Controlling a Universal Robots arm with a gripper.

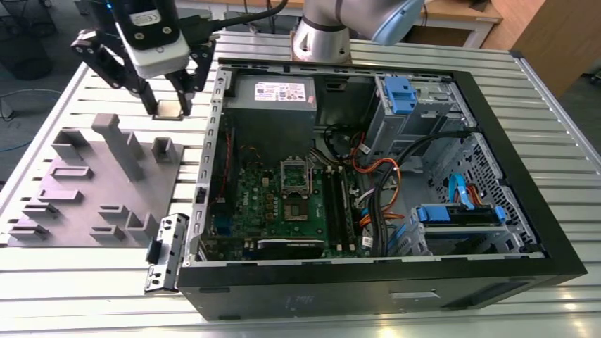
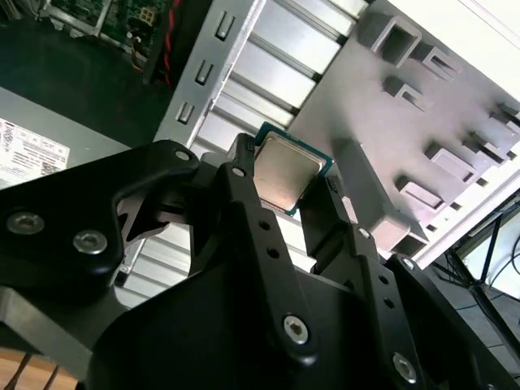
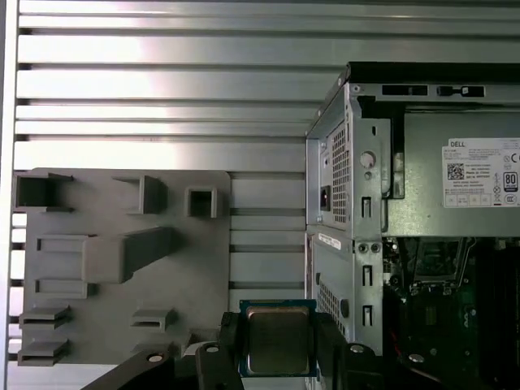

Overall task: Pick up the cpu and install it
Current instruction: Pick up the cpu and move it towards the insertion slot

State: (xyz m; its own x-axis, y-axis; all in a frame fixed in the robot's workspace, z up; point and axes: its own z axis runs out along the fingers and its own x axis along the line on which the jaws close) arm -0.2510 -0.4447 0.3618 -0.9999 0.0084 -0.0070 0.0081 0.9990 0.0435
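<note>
The cpu (image 2: 283, 175) (image 3: 278, 339) is a small flat square chip with a silvery-grey top and a thin dark rim. My gripper (image 1: 169, 110) (image 2: 283, 188) (image 3: 276, 349) is shut on it, one black finger on each side. In the exterior view the gripper hangs above the slatted table at the exterior view's left of the open computer case (image 1: 511, 134), over the far end of the grey fixture tray (image 1: 94, 183), with the cpu (image 1: 169, 110) as a pale square between the fingertips. The silver socket frame (image 1: 295, 177) lies on the green motherboard (image 1: 272, 204) inside the case.
The grey fixture tray (image 3: 122, 252) has raised blocks and pockets. The case's metal side wall (image 3: 345, 203) stands close beside the gripper. Inside are a power supply (image 1: 277, 91), cables (image 1: 385, 183) and blue drive brackets (image 1: 399, 95). A loose metal bracket (image 1: 165, 250) lies by the case's near corner.
</note>
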